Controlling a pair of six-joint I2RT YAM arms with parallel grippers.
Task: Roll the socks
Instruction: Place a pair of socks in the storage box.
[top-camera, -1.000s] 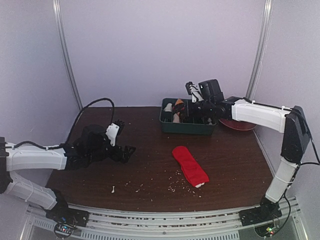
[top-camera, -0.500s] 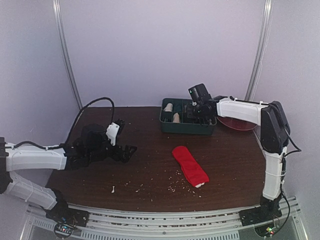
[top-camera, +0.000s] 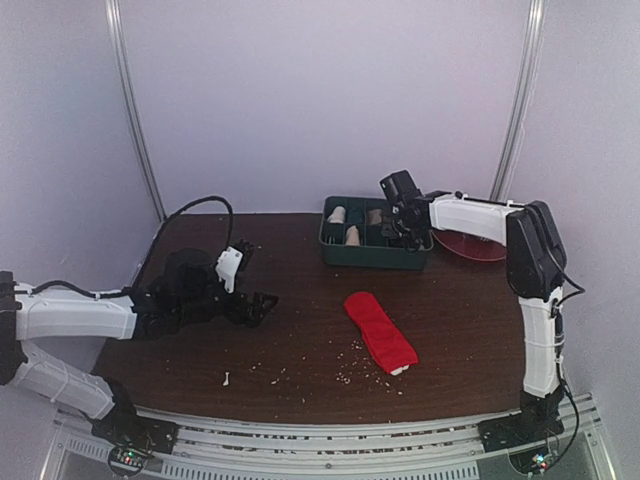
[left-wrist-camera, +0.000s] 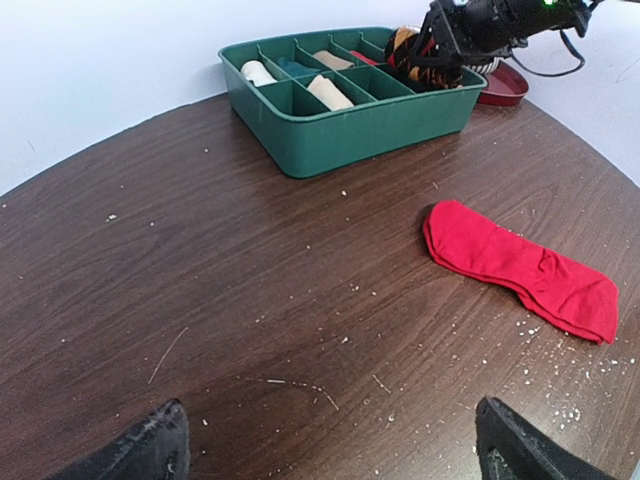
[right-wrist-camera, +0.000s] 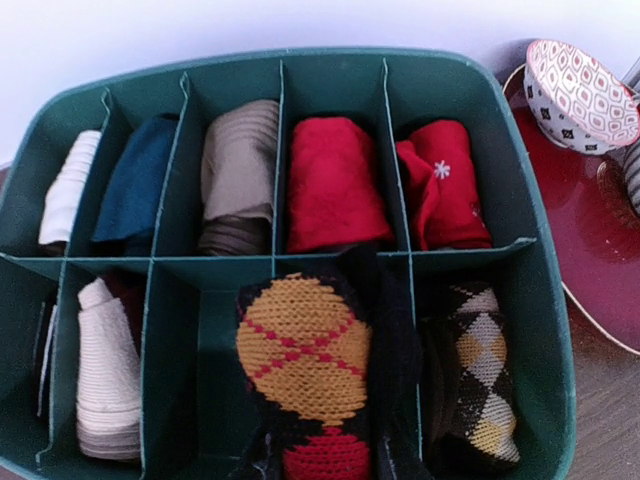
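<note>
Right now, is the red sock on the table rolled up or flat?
Flat: the red sock lies stretched out, unrolled, on the table.

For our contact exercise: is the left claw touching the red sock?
Apart. The left wrist view shows bare table between the open left claw and the red sock.

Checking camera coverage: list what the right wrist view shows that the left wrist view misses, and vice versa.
Right wrist only: a patterned bowl and a checked roll beside the argyle sock. Left wrist only: the red sock flat on the table, and the open left gripper. Both: the green tray, the red plate, and the argyle sock held by the right gripper.
</note>
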